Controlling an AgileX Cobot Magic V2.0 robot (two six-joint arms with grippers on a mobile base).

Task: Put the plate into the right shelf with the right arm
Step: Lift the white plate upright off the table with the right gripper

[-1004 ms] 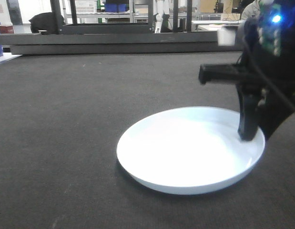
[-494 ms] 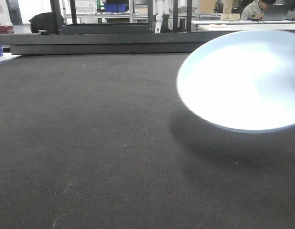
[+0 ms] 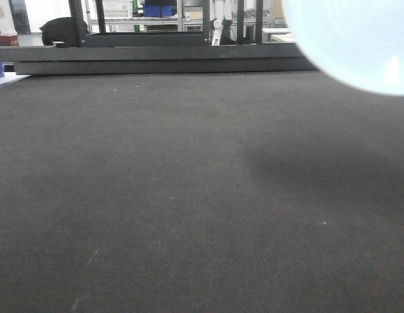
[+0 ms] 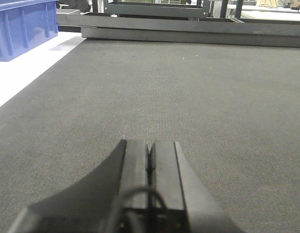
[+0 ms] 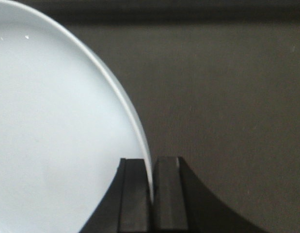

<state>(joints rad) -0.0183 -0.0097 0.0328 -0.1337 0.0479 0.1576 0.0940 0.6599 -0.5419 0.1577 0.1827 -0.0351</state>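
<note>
The white plate hangs in the air at the top right of the front view, above the dark mat, with its shadow below it. In the right wrist view my right gripper is shut on the plate's rim, and the plate fills the left half of that view. My right arm itself does not show in the front view. My left gripper is shut and empty, low over the mat. Steel racking with blue bins shows far behind the table.
A dark grey mat covers the table. A black raised frame runs along its far edge. A blue plastic bin stands on a white surface at the left in the left wrist view.
The plate has been lifted off the mat and carried up and to the right, from the table's right middle to the top right corner. The right gripper has left the front view.
</note>
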